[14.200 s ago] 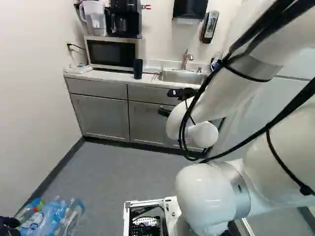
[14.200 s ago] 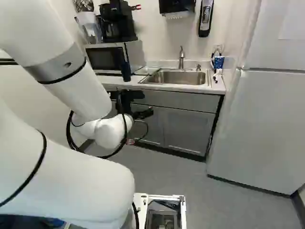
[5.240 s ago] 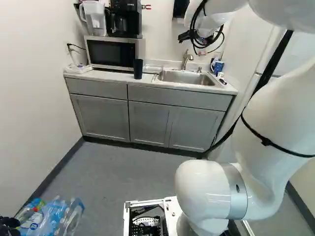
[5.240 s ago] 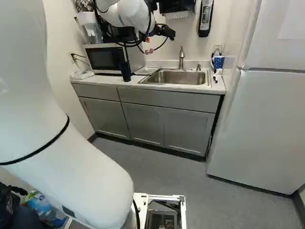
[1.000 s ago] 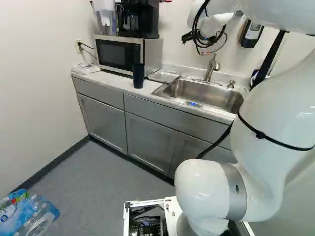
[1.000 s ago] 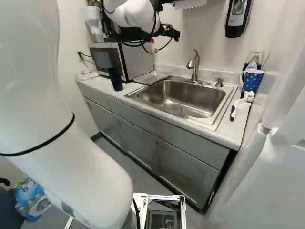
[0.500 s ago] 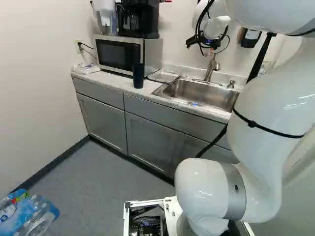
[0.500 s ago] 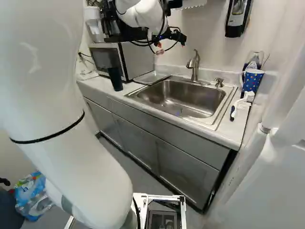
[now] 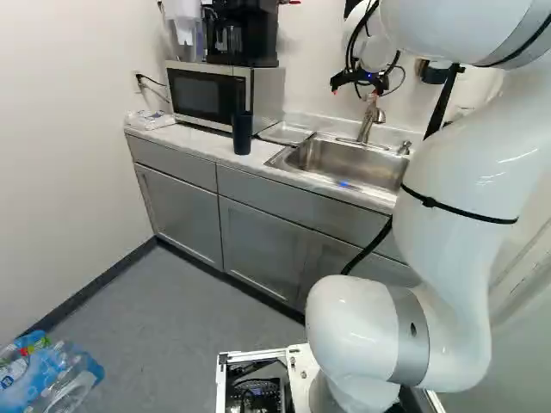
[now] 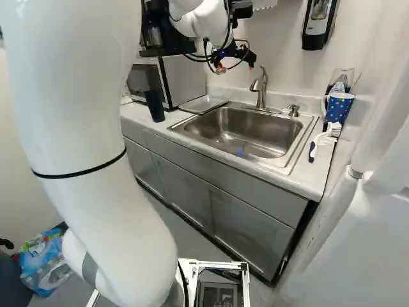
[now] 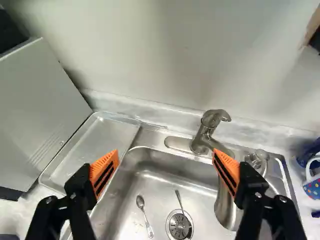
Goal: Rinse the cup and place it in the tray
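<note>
While the dark cup (image 9: 242,133) stands upright on the counter (image 10: 132,114), just in front of the microwave (image 9: 207,93), neither half of the job looks done: it is out of the sink and out of the tray. Taking twelve o'clock as the wall side, the microwave rises at about eleven from the cup, and the shallow metal tray (image 11: 90,145) lies near it at about one or two, bare as far as I can see. Farther out, at three, comes the sink (image 10: 255,131), with a spoon (image 11: 145,215) lying in its basin and another thin-handled utensil (image 11: 180,200) reaching over the drain (image 11: 175,233). From the basin's middle, the faucet (image 10: 259,89) stands at twelve, with no running water to be seen, while a dotted mug (image 10: 339,109) and a brush (image 10: 327,136) sit at about two to three. That mug could also answer to "cup"; I judge the dark one likelier, since it stands alone near the tray, but I cannot be certain. Above the sink area hangs the gripper (image 11: 165,157), released and empty, its two orange-padded fingers wide apart with nothing caught between them. All the main work seems left: grasp the cup, bring it under the faucet, get water going, rinse, then set it down in the tray. A reach toward nine o'clock would suit the dark cup, with care for the microwave close behind it.
</note>
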You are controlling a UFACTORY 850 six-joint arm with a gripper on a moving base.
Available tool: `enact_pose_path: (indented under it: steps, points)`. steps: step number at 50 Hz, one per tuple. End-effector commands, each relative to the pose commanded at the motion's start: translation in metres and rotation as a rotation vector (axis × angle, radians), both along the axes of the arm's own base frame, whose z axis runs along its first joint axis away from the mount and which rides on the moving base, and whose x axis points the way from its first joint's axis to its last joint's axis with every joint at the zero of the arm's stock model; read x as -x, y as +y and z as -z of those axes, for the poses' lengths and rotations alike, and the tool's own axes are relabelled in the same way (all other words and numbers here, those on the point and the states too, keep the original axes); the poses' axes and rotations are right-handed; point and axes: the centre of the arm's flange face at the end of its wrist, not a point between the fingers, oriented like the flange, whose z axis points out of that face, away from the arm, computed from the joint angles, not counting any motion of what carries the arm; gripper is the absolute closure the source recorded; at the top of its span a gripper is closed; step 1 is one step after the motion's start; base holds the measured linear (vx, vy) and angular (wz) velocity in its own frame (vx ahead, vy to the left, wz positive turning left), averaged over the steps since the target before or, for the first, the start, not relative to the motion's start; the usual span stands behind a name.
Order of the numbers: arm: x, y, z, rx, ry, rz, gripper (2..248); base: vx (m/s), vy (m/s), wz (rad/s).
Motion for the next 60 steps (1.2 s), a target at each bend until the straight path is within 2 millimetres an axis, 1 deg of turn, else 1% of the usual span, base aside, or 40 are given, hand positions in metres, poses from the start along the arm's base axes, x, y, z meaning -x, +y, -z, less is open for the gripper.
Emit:
enact_pose_path:
  steps: [11,34,43,60]
  points:
    - [-0.010,-0.012,0.004,-0.011,0.031,0.013,3,0.000,0.000,0.000]
    - [-0.035,-0.038,0.006,-0.008,0.021,0.039,3,0.000,0.000,0.000]
    - [-0.044,-0.042,0.007,-0.006,0.017,0.040,3,0.000,0.000,0.000]
    - [-0.062,-0.044,0.009,-0.003,0.009,0.032,3,0.000,0.000,0.000]
